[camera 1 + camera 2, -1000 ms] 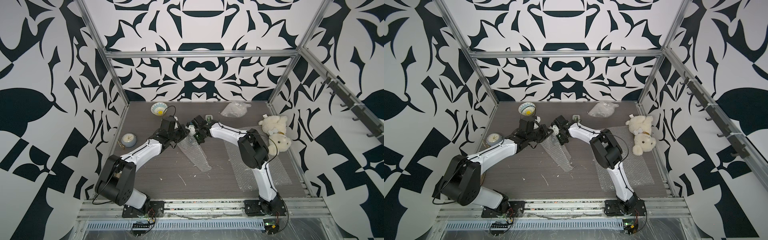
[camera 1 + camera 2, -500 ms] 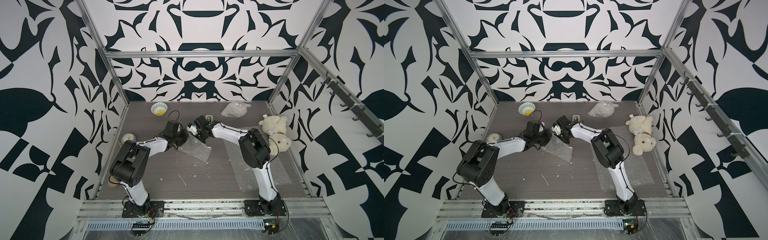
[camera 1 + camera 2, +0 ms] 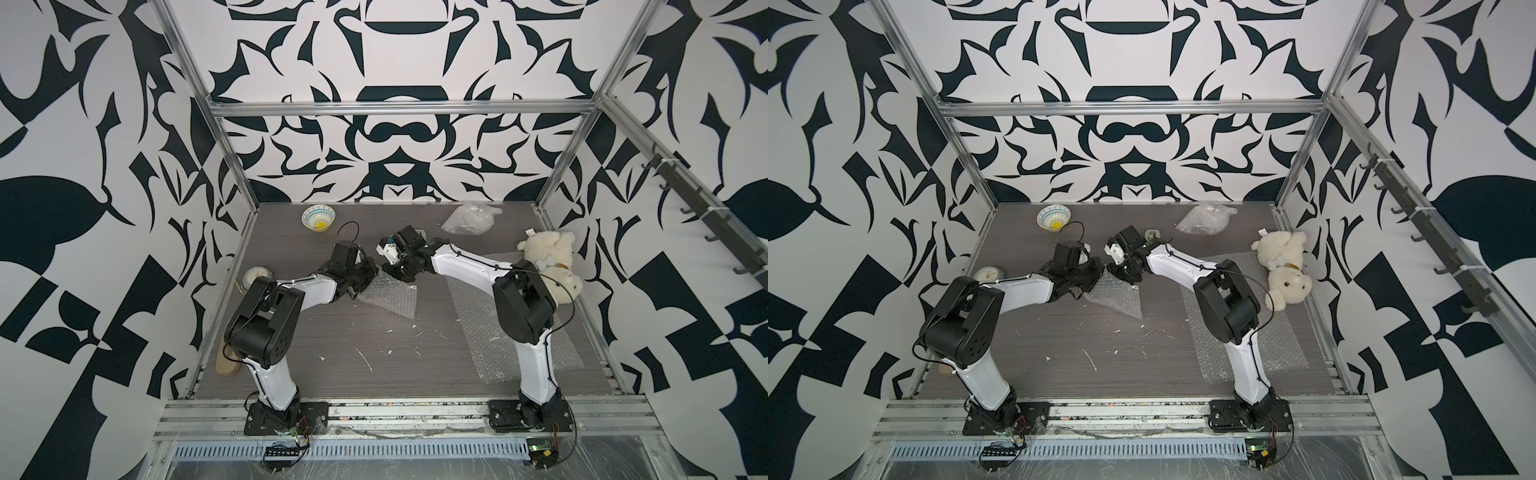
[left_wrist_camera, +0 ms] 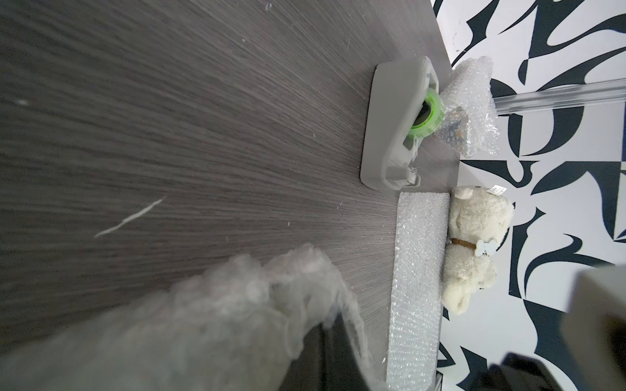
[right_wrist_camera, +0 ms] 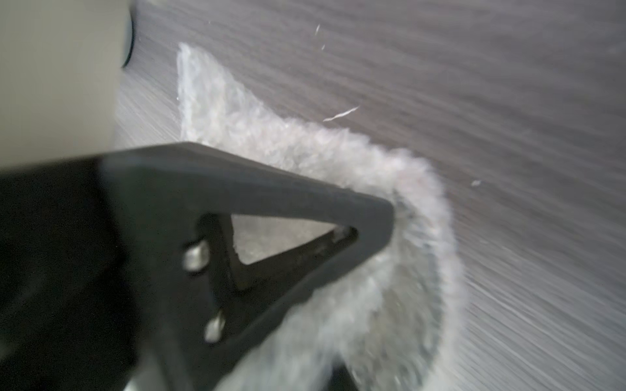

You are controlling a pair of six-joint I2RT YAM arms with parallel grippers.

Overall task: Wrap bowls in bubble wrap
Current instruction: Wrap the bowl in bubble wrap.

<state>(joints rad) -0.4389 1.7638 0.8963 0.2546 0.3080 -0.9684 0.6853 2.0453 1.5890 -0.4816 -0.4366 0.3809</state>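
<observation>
Three pieces of wrap show in both top views: one sheet on the table right under the two pincers, a flat sheet behind the right pincer under its arm, and a crumpled bundle farther beyond it. One bare bowl sits well beyond the left pincer, upright, apart from all wrap. One clock lies to that pincer's outer side, and one plush dog lies far off the right pincer's side. Only the left wrist view clearly shows the one grey tape holder with its green roll. It also shows something dark and patterned inside the bundle; what it is, I cannot tell. The left pincer is closed on a bunched edge of the sheet. In the right wrist view wrap curls round one finger; whether that pincer is parted or pinching, I cannot tell. The dog's white tag carries print too small to read.
</observation>
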